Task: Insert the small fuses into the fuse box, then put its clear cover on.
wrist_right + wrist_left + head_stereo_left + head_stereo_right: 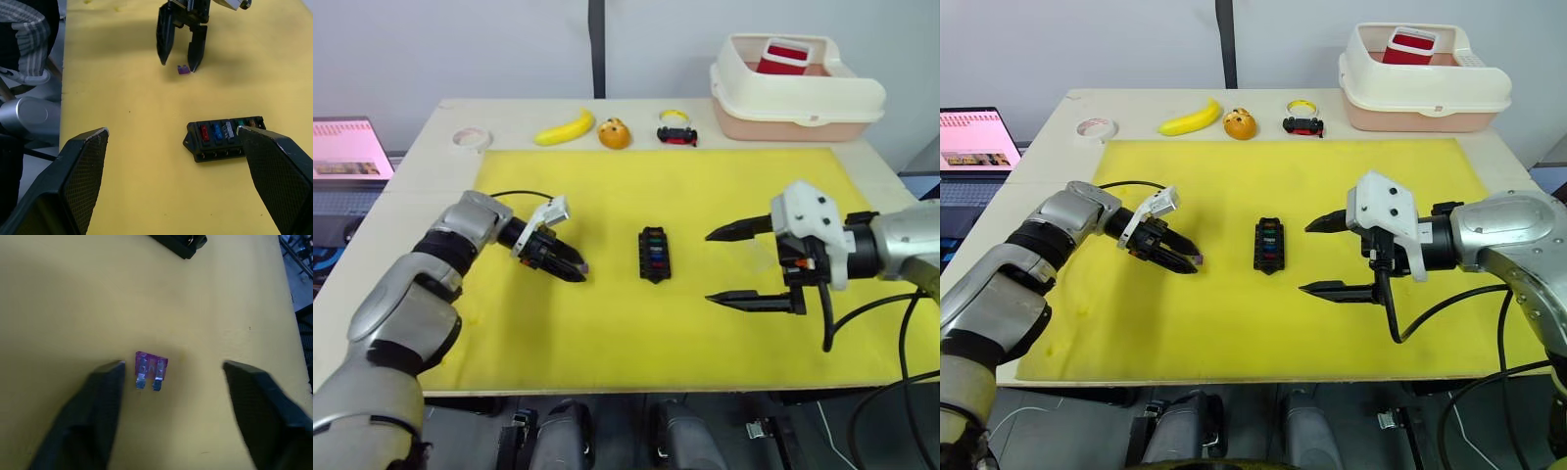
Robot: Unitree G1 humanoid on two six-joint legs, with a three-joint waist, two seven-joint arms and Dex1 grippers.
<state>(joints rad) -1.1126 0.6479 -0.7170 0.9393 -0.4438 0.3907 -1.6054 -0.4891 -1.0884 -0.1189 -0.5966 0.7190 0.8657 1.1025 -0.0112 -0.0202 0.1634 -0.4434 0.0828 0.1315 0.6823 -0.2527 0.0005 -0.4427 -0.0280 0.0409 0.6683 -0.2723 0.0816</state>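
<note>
Left wrist view: purple fuse (151, 370) lies flat between the left tool's (173, 377) spread fingers.
It rests on the yellow mat (607, 323), mid-counter, well left of the fuse box (654, 253), prongs pointing back toward the wrist. Left arm reaches low, nearest; right tool (739, 266) hovers wide open beyond the box.

Purple fuse (151, 369) flat on yellow mat (58, 293), between spread fingers (100, 396).

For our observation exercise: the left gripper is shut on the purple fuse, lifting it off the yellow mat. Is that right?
Not quite. The left gripper is open, and the purple fuse lies flat on the yellow mat between its fingers, ungrasped. The left wrist view shows it.
</note>
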